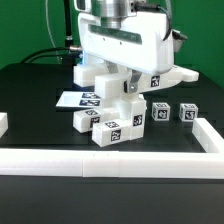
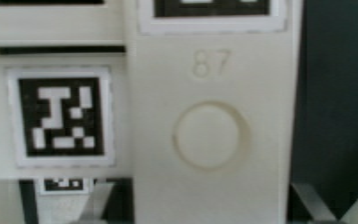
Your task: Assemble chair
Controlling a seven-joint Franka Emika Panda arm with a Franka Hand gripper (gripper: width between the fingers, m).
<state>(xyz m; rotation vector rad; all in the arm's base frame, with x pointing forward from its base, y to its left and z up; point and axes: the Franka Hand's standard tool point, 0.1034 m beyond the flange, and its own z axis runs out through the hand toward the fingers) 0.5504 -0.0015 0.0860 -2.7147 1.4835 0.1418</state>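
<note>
In the exterior view the gripper (image 1: 125, 88) is hanging low over the cluster of chair parts (image 1: 112, 120), which is sitting near the middle of the table (image 1: 30, 90), a little towards its front edge; a small cube (image 1: 160, 112) and a second cube (image 1: 187, 113) are lying apart towards the right edge; the fingers are showing here by the parts.

In the wrist view a pale bar (image 2: 211, 120) with an oval recess is filling the frame beside a tagged panel (image 2: 60, 115); the fingertips (image 2: 101, 204) are showing partly closed either side of the bar, but I cannot tell whether they are pinching it or only straddling it.

The likely trouble is an off-centre or loose grip; the bar could be twisting or slipping, nudging the tagged panel and scattering the cluster towards the border wall (image 1: 110, 160).
</note>
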